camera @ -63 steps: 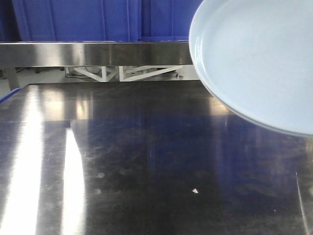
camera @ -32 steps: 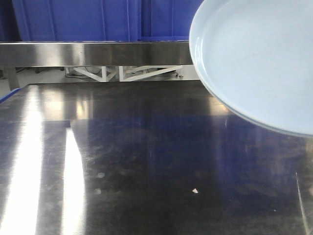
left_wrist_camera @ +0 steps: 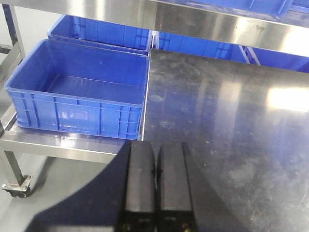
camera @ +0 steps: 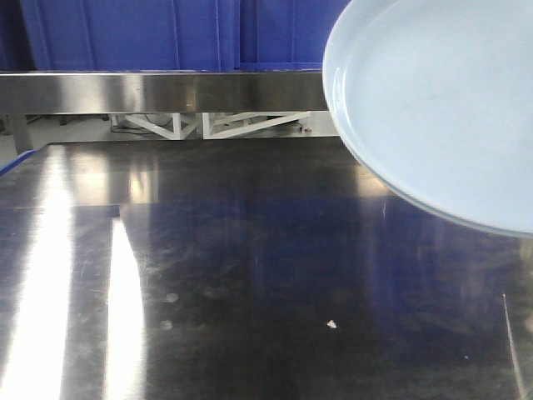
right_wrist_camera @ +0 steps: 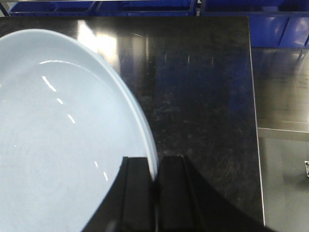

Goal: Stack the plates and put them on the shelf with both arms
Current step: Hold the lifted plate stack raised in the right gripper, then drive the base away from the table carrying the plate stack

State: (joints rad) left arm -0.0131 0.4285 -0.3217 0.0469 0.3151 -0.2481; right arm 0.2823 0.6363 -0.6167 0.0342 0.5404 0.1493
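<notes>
Slightly lower than a second before, the plate (camera: 433, 108) was held tilted above the tabletop (camera: 250, 275) toward its far right corner, its low edge dipped a little further. Its rim was pinched between the clenched fingers of the right gripper (right_wrist_camera: 155, 176). The left gripper (left_wrist_camera: 155, 159) was held over the tabletop's left edge, its fingers pressed together with nothing between them, near a blue crate (left_wrist_camera: 77, 82) set beside that edge. The shelf rail (camera: 158, 90) was seen beyond the far edge.
</notes>
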